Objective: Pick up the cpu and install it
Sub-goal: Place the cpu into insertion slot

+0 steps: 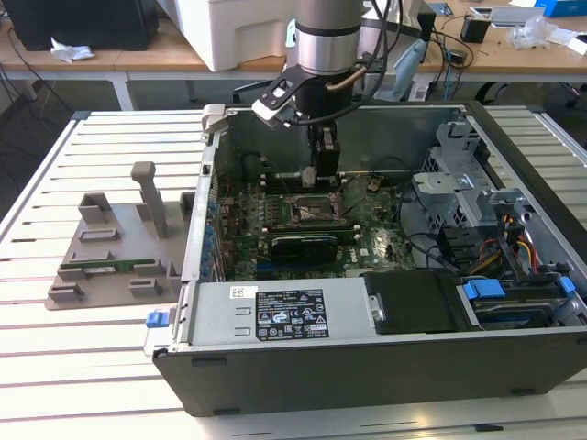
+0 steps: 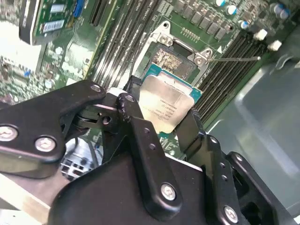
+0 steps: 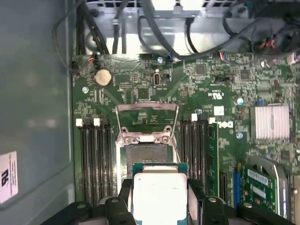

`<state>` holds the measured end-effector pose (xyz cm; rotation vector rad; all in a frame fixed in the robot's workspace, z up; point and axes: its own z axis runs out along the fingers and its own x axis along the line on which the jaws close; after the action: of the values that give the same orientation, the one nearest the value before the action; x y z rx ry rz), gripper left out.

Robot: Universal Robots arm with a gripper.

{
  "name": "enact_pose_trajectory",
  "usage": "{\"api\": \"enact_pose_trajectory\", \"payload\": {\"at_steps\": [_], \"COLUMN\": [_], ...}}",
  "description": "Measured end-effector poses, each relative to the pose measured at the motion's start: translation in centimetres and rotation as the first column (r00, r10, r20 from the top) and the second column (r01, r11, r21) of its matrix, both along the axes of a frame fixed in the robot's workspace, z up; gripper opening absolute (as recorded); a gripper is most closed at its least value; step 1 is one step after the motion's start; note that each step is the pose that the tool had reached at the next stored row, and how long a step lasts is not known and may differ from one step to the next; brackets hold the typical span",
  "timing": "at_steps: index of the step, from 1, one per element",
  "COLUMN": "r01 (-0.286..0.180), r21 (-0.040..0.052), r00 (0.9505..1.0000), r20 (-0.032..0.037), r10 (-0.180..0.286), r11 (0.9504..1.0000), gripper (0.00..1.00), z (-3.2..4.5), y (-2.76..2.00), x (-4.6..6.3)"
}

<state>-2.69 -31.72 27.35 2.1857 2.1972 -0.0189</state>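
Holding the cpu (image 3: pixel 159 187), the gripper (image 3: pixel 160 199) hangs over the socket (image 3: pixel 146 157)

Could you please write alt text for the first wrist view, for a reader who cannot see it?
The gripper holds the cpu, a square chip with a silvery top, between its black fingers, close to the open socket of a green motherboard. The socket's metal bracket is swung open, and rows of memory slots flank the socket.
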Motion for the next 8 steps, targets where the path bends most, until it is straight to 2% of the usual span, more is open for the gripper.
{"api": "enact_pose_trajectory", "payload": {"at_steps": [1, 3, 8], "r01": [-0.051, -0.090, -0.097], "r21": [0.0001, 0.0000, 0.0000], "r00": [0.9987, 0.9960, 0.9953], "r20": [0.0001, 0.0000, 0.0000], "r10": [0.051, 0.090, 0.097], "r11": [0.9987, 0.9960, 0.9953], "gripper": [0.55, 0.55, 0.55], "z": [-0.01, 0.00, 0.00], "y": [0.01, 0.00, 0.00], "x": [0.00, 0.00, 0.00]}}
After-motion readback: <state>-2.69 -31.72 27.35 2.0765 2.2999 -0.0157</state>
